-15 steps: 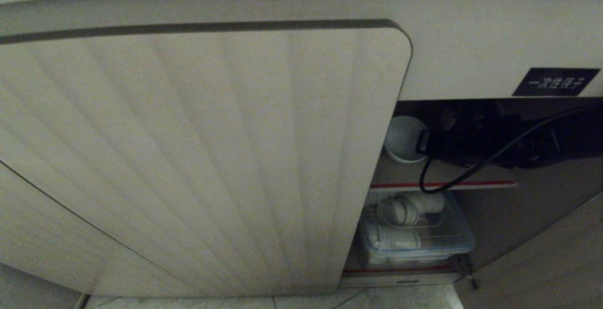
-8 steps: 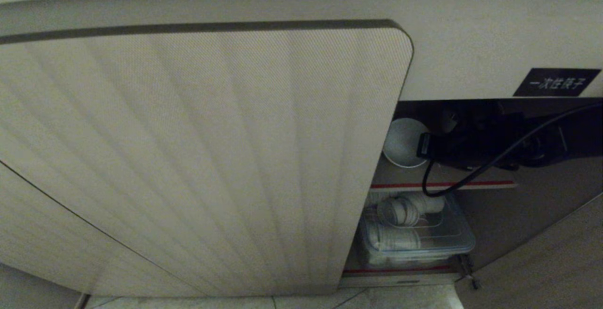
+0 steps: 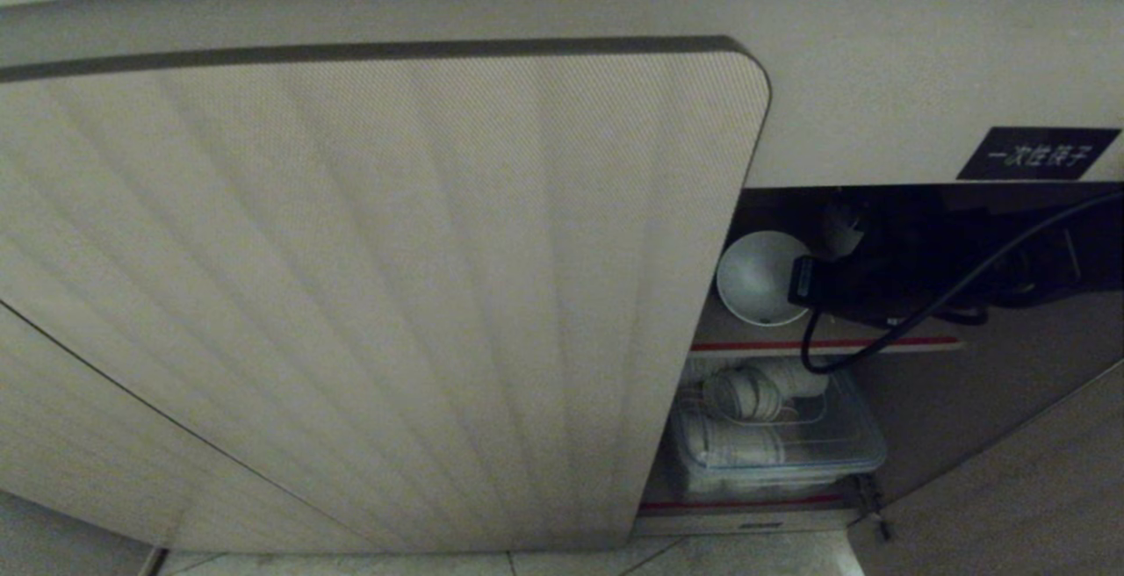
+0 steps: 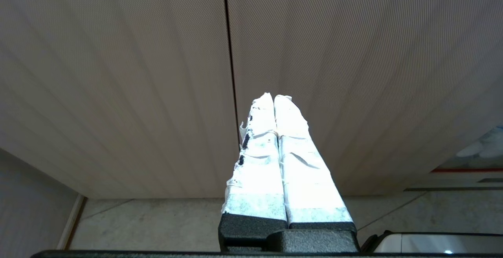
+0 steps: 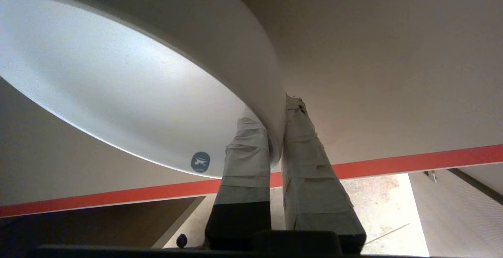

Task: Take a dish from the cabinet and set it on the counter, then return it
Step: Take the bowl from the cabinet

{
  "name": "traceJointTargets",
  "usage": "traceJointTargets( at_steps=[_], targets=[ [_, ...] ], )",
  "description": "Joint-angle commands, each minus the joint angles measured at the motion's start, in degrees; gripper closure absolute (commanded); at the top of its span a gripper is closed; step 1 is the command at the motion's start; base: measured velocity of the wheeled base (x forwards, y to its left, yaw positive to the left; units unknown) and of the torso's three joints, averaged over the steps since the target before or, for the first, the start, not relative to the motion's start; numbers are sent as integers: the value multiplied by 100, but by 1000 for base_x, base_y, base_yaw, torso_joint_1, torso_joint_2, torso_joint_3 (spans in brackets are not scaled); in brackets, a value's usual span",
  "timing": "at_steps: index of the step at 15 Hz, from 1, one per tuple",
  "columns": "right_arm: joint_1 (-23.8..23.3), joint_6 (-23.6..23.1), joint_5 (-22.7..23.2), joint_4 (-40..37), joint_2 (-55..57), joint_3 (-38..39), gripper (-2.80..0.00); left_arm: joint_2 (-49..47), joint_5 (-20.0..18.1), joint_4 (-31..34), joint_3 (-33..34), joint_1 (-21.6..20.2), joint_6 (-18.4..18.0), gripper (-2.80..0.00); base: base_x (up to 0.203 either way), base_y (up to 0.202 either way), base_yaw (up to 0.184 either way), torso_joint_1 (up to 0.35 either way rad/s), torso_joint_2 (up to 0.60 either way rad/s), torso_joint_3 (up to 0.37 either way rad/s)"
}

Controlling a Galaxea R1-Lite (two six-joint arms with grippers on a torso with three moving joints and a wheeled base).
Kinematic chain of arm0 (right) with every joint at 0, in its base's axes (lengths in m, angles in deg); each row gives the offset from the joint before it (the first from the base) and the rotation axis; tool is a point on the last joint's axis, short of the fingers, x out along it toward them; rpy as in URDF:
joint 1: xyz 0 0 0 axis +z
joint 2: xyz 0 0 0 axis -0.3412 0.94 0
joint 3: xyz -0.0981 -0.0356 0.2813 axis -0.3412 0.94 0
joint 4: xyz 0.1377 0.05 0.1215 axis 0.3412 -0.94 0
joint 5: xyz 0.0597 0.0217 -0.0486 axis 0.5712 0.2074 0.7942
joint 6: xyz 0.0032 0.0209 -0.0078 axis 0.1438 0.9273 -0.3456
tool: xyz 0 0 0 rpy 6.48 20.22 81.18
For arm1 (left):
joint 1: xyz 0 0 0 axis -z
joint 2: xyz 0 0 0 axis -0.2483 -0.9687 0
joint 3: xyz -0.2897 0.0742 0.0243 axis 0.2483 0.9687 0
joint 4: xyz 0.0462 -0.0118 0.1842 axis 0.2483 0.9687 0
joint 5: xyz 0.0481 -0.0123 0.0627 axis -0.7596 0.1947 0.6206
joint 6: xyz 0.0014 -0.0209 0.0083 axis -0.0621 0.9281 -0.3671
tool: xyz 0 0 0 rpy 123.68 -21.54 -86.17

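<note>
Smooth glossy white ceramic dish (image 3: 757, 277), matt ribbed cabinet (image 3: 395, 295) door, clear plastic tub (image 3: 790, 453).

The left gripper (image 4: 275, 98) has two long, tapering fingers (image 4: 257, 163) wrapped in white tape, frayed and wrinkled at the tips, with small black marks down one edge. They rise from a black, grainy plastic base block, and a white glossy part of the robot's body shows beside it. The right gripper (image 5: 277, 132) has the same tape-wrapped fingers (image 5: 314, 171), greyer and layered in bands, on black mounts. In the head view the right arm (image 3: 948, 269) is a dark black mass, with a thin black cable (image 3: 878, 339) looping beneath it and running off along it.
</note>
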Motion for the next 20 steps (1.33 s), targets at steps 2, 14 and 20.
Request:
traceJointTargets(
  at_steps=[2, 14, 20],
  targets=[
    [5, 40, -4, 14, -56, -20, 0, 0, -3, -6, 1, -4, 3, 0, 0, 0, 0, 0, 0, 0],
    [55, 1142, -4, -24, -21, -172, 0, 0, -2, 2, 1, -4, 3, 0, 0, 0, 0, 0, 0, 0],
    [93, 1230, 5, -210, -101, -155, 0, 0, -6, -7, 1, 4, 3, 0, 0, 0, 0, 0, 0, 0]
  ],
)
